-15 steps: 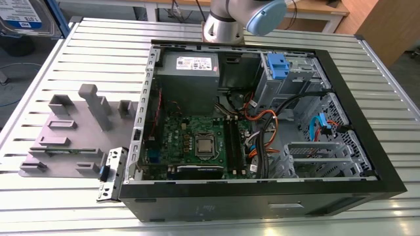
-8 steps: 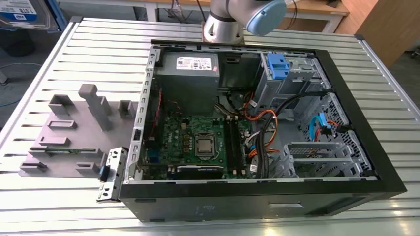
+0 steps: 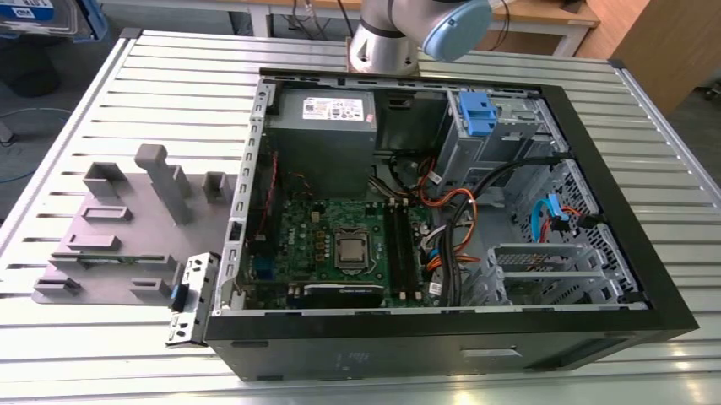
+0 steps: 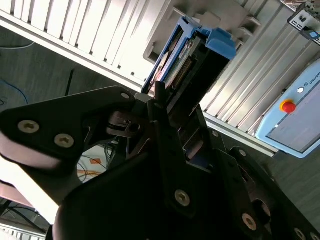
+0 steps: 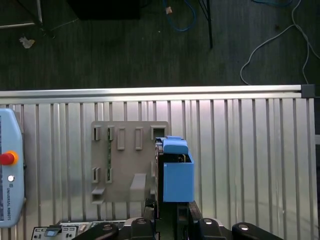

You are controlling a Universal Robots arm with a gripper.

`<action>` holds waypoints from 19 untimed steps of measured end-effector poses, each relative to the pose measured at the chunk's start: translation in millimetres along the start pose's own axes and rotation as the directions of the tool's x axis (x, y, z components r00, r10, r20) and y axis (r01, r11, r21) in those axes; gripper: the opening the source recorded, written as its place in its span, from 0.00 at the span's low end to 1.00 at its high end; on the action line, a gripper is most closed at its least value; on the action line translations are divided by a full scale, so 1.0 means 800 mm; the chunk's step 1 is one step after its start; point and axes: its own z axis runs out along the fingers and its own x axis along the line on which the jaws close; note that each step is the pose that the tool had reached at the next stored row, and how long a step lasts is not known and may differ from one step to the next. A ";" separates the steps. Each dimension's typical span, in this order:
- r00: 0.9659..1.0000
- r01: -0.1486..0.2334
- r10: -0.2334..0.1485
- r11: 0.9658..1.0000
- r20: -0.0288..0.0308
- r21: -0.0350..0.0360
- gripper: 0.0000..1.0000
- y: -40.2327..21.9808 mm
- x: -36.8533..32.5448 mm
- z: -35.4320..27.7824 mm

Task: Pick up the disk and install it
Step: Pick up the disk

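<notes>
Disk (image 5: 177, 177), seen edge-on in its blue carrier, is clamped in the gripper (image 4: 175, 112) and held up off the grey fixture plate (image 5: 125, 165). In the second wrist view the black fingers (image 4: 160, 107) press on its two flat faces near one end. The other end, with the blue tab, juts out past them toward the plate, and a row of connector pins shows along the exposed edge. In the first wrist view the disk overlaps one edge of the plate, next to the plate's small upright posts. It seems to hang clear of the plate, though from that angle I cannot tell whether anything touches.

In the exterior view the plate lies flat on the slatted metal table (image 3: 135, 101), with several grey blocks standing on it. An open computer case (image 3: 631, 278) lies just beside the plate, on the exterior view's right. Inside it are a green motherboard (image 3: 338, 236) and a grey power supply (image 3: 321, 139), and a blue-handled drive cage (image 3: 479, 126) sits on the side far from the plate. A teach pendant (image 5: 7, 170) with a red button rests on the table apart from the plate, on the side opposite the disk.
</notes>
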 end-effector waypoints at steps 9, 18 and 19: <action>1.000 0.000 0.000 1.000 0.000 0.000 0.35 0.0000 -0.0006 -0.0104; 1.000 0.000 0.000 1.000 0.000 0.000 0.35 0.0000 0.0000 0.0030; 1.000 0.000 0.000 1.000 0.000 0.000 0.35 -0.0007 0.0000 0.0039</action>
